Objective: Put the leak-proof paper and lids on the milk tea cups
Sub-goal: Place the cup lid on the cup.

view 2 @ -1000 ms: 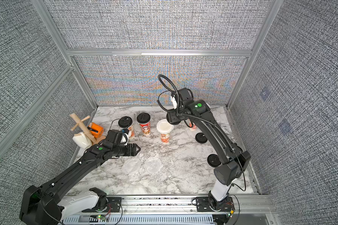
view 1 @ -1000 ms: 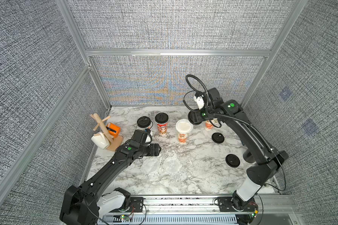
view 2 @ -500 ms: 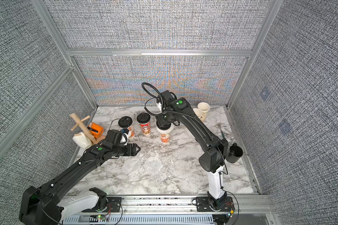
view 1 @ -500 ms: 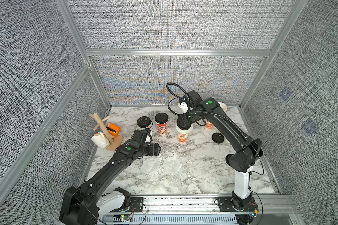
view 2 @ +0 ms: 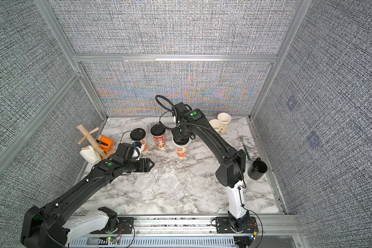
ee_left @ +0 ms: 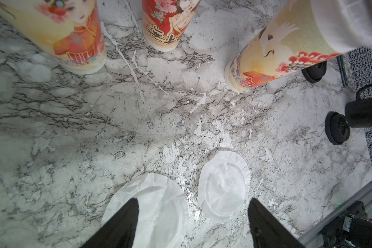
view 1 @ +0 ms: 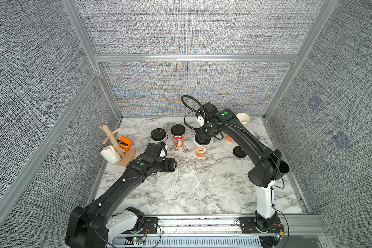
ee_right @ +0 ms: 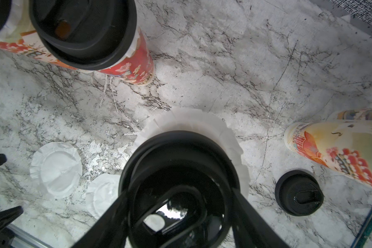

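leak-proof paper [ee_right: 191, 122] draped over mouth of mid milk tea cup [view 1: 200, 151], rim frilling out round black lid [ee_right: 176, 163] | R gripper [ee_right: 178, 193] clamped on that lid, directly over cup | 2 neighbour cups [view 1: 178, 139] w/ lids on | 2 loose discs [view 1: 165, 182] flat on marble table [view 1: 223, 193], side by side | L gripper [ee_left: 192, 200] jaws apart, empty, hovers near discs

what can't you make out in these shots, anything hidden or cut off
In both top views the right gripper and its black lid hide the paper-covered cup's mouth; whether the lid is seated can't be told.
Left wrist view: the frame edge cuts off the milk tea cups' tops.
In a top view the right arm hides most of one back cup.
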Robot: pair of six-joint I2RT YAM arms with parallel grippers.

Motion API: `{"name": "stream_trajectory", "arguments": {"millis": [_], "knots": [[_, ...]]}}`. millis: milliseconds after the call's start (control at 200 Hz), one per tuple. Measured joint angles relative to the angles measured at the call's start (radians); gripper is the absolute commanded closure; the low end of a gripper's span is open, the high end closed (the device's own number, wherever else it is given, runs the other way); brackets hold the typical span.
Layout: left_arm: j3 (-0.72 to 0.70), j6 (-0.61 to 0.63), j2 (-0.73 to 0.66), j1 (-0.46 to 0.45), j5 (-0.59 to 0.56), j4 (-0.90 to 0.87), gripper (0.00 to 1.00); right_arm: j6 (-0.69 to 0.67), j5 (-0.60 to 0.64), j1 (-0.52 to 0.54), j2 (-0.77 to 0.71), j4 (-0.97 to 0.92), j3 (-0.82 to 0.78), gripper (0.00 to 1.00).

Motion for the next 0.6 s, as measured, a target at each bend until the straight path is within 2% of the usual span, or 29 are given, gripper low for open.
{"name": "stream_trajectory", "arguments": {"millis": [600], "knots": [[0.0, 0.003, -0.001, 0.0, -0.005, -0.019, 0.18, 0.001, 0.01, 0.0, 0.045, -0.005, 0.027, 0.37]]}}
